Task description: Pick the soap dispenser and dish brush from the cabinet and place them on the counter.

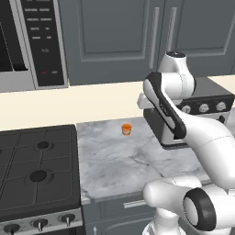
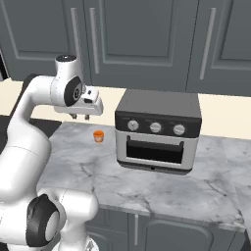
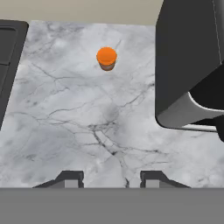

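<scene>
1. Nearest the lens in the hand view, the tool (image 3: pixel 105 177) shows two dark fingertips (image 3: pixel 70 178) rising at the bottom centre of the frame, set moderately apart with bare marble between them and nothing held.
2. In the right base view the tool (image 2: pixel 81 116) hangs in the left half of the frame, above the marble and clear of it; the white arm curves up from the lower left.
3. The desk (image 3: pixel 65 118), a grey-white veined marble slab, spreads across the hand view; in the left base view the desk (image 1: pixel 119 160) sits at centre, beside a black gas stove (image 1: pixel 36 174) at lower left.
4. A small orange cup (image 3: pixel 106 58) stands upright on the marble in the upper middle of the hand view; it appears at centre in the left base view (image 1: pixel 126 129) and left of centre in the right base view (image 2: pixel 98 136), near the back wall.
5. A dark countertop oven (image 2: pixel 158 131) with three knobs stands on the desk right of the cup, well apart from it.
6. The cabinet (image 2: pixel 147 39) runs along the top of the right base view, its grey-blue panelled doors closed, long metal handles vertical; the soap dispenser and dish brush cannot be made out.
7. A black microwave (image 1: pixel 27 41) fills the upper left of the left base view.
</scene>
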